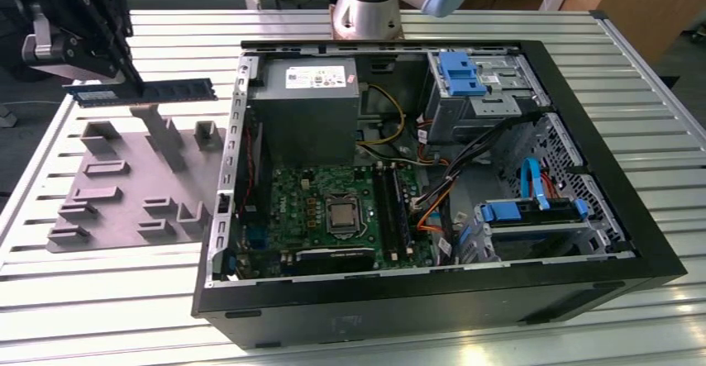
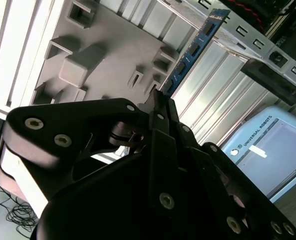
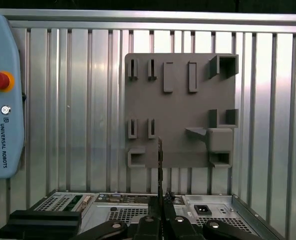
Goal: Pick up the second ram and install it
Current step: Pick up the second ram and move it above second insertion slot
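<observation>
The second ram [image 1: 141,92], a long dark blue-green stick with black chips, hangs level in the air above the grey holder plate [image 1: 111,197], to the exterior view's left of the open computer case [image 1: 617,242]. My gripper [image 1: 124,83] is shut on the stick's upper edge near its middle. In the second wrist view the ram [image 2: 193,49] runs out from between the black fingers [image 2: 162,107]. The first wrist view shows the ram [image 3: 160,155] edge-on as a thin line over the holder plate [image 3: 177,105]. The motherboard's long black slots [image 1: 393,205] lie inside the case.
Inside the case are a grey power supply [image 1: 303,106], blue drive brackets [image 1: 458,73] and loose cables [image 1: 436,201]. Upright holder blocks [image 1: 165,139] rise from the plate just below the stick. A teach pendant [image 3: 3,100] lies on the ribbed metal table [image 1: 99,292].
</observation>
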Tool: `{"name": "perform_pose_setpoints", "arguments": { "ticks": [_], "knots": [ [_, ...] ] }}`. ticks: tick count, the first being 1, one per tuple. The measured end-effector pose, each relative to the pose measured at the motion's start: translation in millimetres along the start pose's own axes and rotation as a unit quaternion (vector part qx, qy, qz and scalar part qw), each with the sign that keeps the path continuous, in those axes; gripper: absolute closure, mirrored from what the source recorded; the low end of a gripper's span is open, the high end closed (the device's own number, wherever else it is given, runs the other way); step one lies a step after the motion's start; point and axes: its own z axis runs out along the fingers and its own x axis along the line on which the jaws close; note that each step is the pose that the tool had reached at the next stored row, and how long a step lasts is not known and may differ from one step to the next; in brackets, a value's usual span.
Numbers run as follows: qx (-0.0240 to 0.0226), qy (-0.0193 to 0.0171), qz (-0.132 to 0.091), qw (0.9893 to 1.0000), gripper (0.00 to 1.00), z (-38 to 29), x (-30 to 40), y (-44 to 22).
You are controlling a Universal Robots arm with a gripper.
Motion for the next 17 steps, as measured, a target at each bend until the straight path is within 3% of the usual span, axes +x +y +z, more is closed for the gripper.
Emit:
{"name": "perform_pose_setpoints", "arguments": {
  "ticks": [17],
  "knots": [
    [0.0000,0.0000,0.000,1.0000,0.86,1.0,0.1,-26.7]
  ]
}}
